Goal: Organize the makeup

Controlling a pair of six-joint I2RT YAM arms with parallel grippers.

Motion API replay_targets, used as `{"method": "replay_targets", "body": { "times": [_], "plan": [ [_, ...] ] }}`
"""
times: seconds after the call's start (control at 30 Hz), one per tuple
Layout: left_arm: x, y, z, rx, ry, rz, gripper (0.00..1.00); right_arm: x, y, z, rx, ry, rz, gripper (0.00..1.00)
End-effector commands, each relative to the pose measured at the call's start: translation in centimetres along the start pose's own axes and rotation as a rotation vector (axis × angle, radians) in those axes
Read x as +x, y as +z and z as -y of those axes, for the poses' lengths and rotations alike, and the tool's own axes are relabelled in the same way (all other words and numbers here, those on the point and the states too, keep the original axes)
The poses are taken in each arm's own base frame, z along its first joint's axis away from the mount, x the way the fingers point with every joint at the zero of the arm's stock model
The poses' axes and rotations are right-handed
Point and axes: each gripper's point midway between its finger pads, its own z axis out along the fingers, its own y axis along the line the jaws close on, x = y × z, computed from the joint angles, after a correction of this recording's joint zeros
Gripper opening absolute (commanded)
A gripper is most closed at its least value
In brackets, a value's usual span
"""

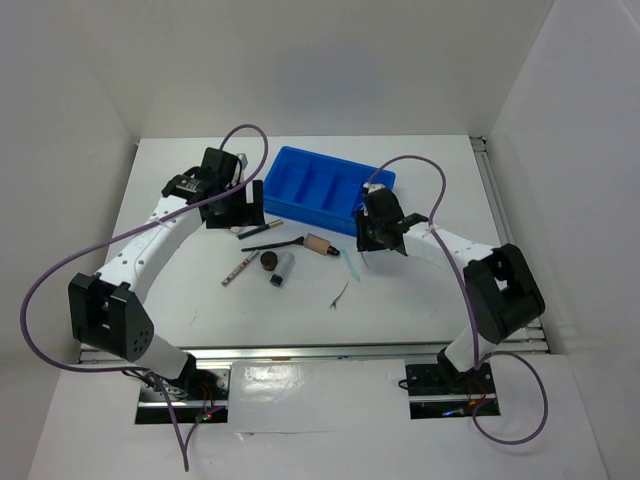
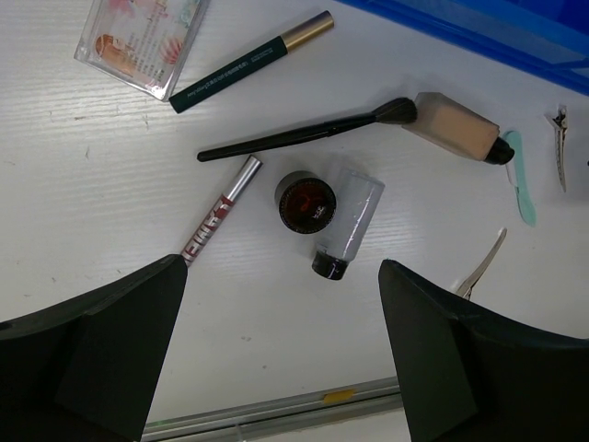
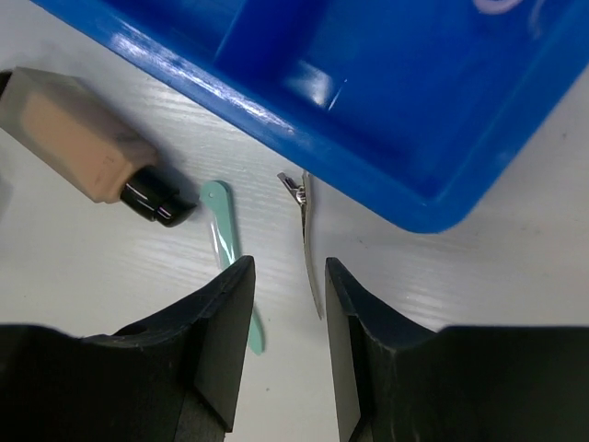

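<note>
The makeup lies on the white table in front of the blue tray point(image 1: 330, 190). In the left wrist view I see a pinkish packet point(image 2: 143, 37), a dark green pencil point(image 2: 248, 63), a black brush point(image 2: 304, 133), a beige black-tipped tube point(image 2: 456, 129), a brown round pot point(image 2: 306, 203), a grey cylinder point(image 2: 348, 226) and a red gloss tube point(image 2: 219, 212). My left gripper point(image 2: 281, 285) is open wide and empty above them. My right gripper point(image 3: 287, 276) is partly open and low, with the tip of a metal hair clip point(image 3: 311, 239) between its fingers. A pale green tool point(image 3: 225, 235) lies just to the left.
The tray's near corner point(image 3: 433, 207) is close to my right gripper. A second metal clip point(image 1: 340, 296) lies apart toward the near edge. White walls close in the table on three sides. A metal rail point(image 1: 320, 350) runs along the near edge.
</note>
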Motion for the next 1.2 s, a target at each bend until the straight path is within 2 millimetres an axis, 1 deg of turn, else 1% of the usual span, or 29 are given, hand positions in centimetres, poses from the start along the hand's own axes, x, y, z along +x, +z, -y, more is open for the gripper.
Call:
{"method": "replay_targets", "body": {
  "times": [0.0,0.03,0.1,0.13,0.2,0.23,0.37,0.43,0.47,0.7,0.73,0.83,0.87,0.93,0.97,1.0,1.07,1.1,1.13,1.17],
  "plan": [
    [-0.7,-0.8,0.9,0.022,-0.005,0.026,1.00,0.2,1.4,-1.2,-0.041,-0.032,0.009,0.44],
    [-0.7,-0.8,0.9,0.022,-0.005,0.026,1.00,0.2,1.4,-1.2,-0.041,-0.032,0.009,0.43],
    [-0.8,-0.8,0.7,0.013,-0.005,0.030,1.00,1.2,2.0,-1.8,-0.039,-0.052,-0.016,0.43],
    [-0.8,-0.8,0.7,0.012,-0.005,0.030,1.00,1.1,2.0,-1.5,-0.024,-0.052,-0.011,0.43],
    [-0.8,-0.8,0.7,0.012,-0.005,0.030,1.00,1.9,2.6,-1.8,-0.009,-0.071,-0.030,0.43],
    [-0.8,-0.8,0.7,0.012,-0.005,0.030,1.00,2.0,2.5,-1.4,0.008,-0.073,-0.034,0.43],
    [-0.7,-0.5,0.7,0.009,-0.005,0.021,1.00,2.7,3.0,-0.7,0.077,-0.084,-0.041,0.37],
    [-0.7,-0.5,0.7,0.009,-0.005,0.021,1.00,2.9,3.0,-0.3,0.099,-0.075,-0.042,0.36],
    [-0.4,-0.3,0.5,0.006,-0.005,0.013,1.00,3.3,3.1,0.0,0.113,-0.067,-0.046,0.36],
    [-0.2,-0.4,0.3,-0.003,-0.005,0.016,1.00,3.5,3.1,0.5,0.138,-0.052,-0.045,0.33],
    [-0.2,-0.4,0.3,-0.003,-0.005,0.016,1.00,4.3,3.3,0.7,0.145,-0.055,-0.063,0.33],
    [-0.2,-0.4,0.3,-0.003,-0.005,0.016,1.00,4.6,3.6,0.8,0.148,-0.058,-0.074,0.32],
    [-0.2,-0.4,0.3,-0.003,-0.005,0.016,1.00,5.2,3.8,1.1,0.155,-0.061,-0.090,0.30],
    [-0.2,-0.4,0.3,-0.003,-0.005,0.016,1.00,5.0,3.8,1.0,0.152,-0.059,-0.082,0.28],
    [-0.2,-0.4,0.3,-0.003,-0.005,0.016,1.00,5.3,4.0,1.1,0.155,-0.061,-0.090,0.26],
    [-0.2,-0.4,0.3,-0.003,-0.005,0.016,1.00,5.4,4.0,0.9,0.143,-0.060,-0.095,0.22],
    [-0.2,-0.4,0.3,-0.003,-0.005,0.016,1.00,5.8,4.1,0.4,0.127,-0.067,-0.100,0.16],
    [-0.2,-0.4,0.3,-0.003,-0.005,0.016,1.00,5.6,3.9,0.1,0.109,-0.076,-0.098,0.13],
    [-0.2,-0.4,0.3,-0.003,-0.005,0.016,1.00,5.8,3.8,-0.3,0.093,-0.095,-0.102,0.06],
    [-0.2,-0.4,0.3,-0.003,-0.005,0.016,1.00,5.3,3.2,-0.4,0.088,-0.093,-0.090,0.03]
  ]
}}
